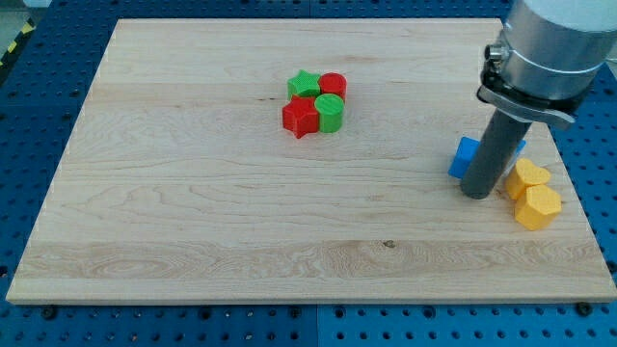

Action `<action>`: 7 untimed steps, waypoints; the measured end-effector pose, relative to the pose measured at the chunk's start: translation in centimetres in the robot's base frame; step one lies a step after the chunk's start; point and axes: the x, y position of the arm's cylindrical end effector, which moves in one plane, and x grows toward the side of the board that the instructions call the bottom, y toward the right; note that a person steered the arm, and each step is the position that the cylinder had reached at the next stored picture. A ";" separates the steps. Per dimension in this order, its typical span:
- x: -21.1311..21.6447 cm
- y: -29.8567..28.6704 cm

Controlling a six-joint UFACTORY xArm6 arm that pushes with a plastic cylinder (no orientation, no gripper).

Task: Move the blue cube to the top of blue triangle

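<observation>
The blue cube (463,157) sits near the board's right side, partly hidden behind my rod. The blue triangle (521,146) is almost wholly hidden behind the rod; only a sliver shows at its right. My tip (477,193) rests on the board just below and right of the cube, touching or nearly touching it, left of the yellow blocks.
Two yellow blocks (527,177) (537,206) lie right of my tip near the board's right edge. A cluster of green star (305,84), red cylinder (334,84), red star (300,118) and green cylinder (330,112) sits at upper centre of the wooden board (193,193).
</observation>
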 end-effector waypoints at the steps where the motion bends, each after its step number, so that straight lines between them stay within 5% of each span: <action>1: 0.0 0.3; 5: -4.4 -0.4; 7: -6.4 -6.3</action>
